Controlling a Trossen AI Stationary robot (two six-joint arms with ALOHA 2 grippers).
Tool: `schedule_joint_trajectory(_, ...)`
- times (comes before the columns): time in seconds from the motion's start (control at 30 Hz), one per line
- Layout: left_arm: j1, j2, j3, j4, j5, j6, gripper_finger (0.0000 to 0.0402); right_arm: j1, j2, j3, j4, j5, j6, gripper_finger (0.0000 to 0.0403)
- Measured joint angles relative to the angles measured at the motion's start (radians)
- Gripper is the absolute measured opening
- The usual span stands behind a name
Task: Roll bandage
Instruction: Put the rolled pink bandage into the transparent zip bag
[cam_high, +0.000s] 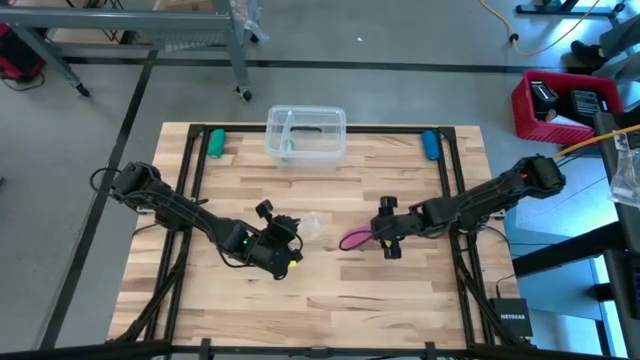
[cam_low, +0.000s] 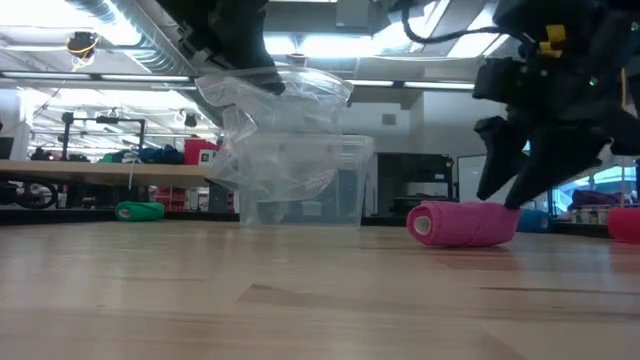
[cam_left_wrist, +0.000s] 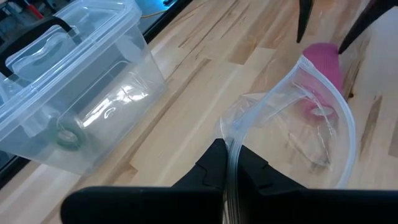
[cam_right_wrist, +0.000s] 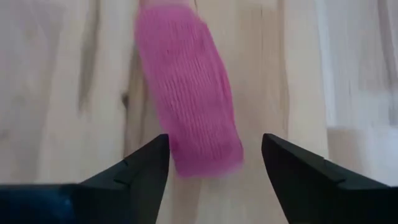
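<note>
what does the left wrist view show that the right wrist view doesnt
Only the left wrist view shows the left tool shut on a clear plastic bag, and the clear lidded box on the table.

Both wrist views show the right tool open, in the right one with its fingers either side of the near end of the bandage, apart from it.

Both show the pink rolled bandage lying on the wooden table.
</note>
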Motion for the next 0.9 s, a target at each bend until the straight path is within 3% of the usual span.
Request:
schedule_joint_trajectory(0.17, 0.0, 0.0, 0.0, 0.0, 0.0, 0.002, 0.0001, 0.001, 0.0, -0.001, 0.172, -0.086, -0.027, 0.0249)
schedule_joint_trajectory(0.37, 0.0, 0.001, 0.0, 0.0, 0.0, 0.002, 0.0001, 0.001, 0.034, 0.006, 0.345, -0.101, -0.029, 0.0248)
schedule_joint_trajectory(0.53, 0.0, 0.001, 0.0, 0.0, 0.007, 0.003, 0.0001, 0.001, 0.151, 0.107, 0.273, -0.156, -0.06, 0.0251)
schedule_joint_trajectory(0.9, 0.0, 0.001, 0.0, 0.0, 0.008, 0.011, 0.0001, -0.055, 0.402, 0.356, -0.053, -0.129, -0.177, 0.0293)
